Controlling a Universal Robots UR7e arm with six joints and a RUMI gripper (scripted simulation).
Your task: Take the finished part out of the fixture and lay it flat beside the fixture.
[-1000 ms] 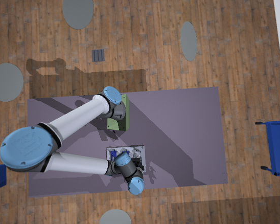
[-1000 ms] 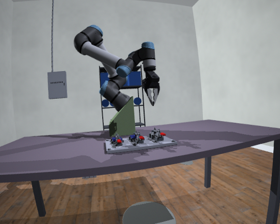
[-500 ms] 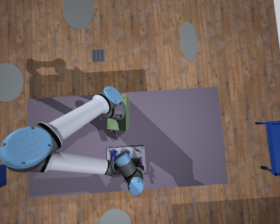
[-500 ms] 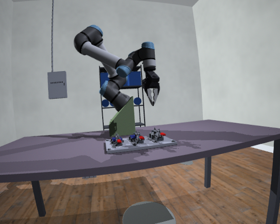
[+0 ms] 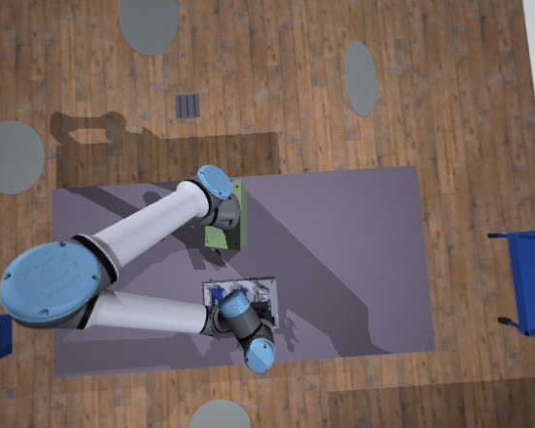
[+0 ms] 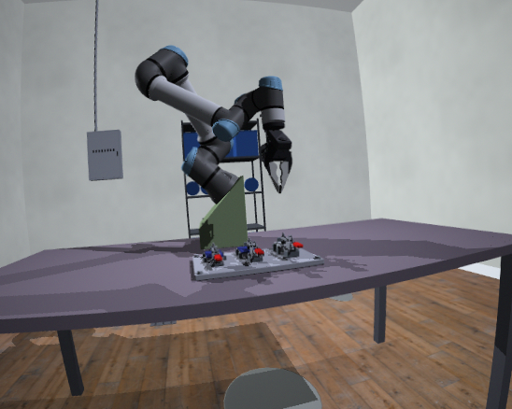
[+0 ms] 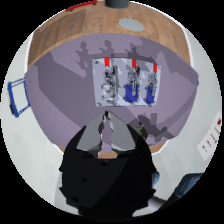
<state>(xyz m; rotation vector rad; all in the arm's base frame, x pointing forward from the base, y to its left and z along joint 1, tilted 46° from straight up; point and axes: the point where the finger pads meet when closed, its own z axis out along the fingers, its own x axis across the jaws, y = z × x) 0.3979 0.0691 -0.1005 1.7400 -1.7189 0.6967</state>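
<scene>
A matt purple top is seen on the table (image 6: 404,243). The floor (image 5: 422,98) is laid in worn wooden planks. The fixture (image 6: 305,262) looks like pale grey metal, and the gripper (image 6: 279,187) is finished in dark plastic with lighter, metallic fingertips.
</scene>
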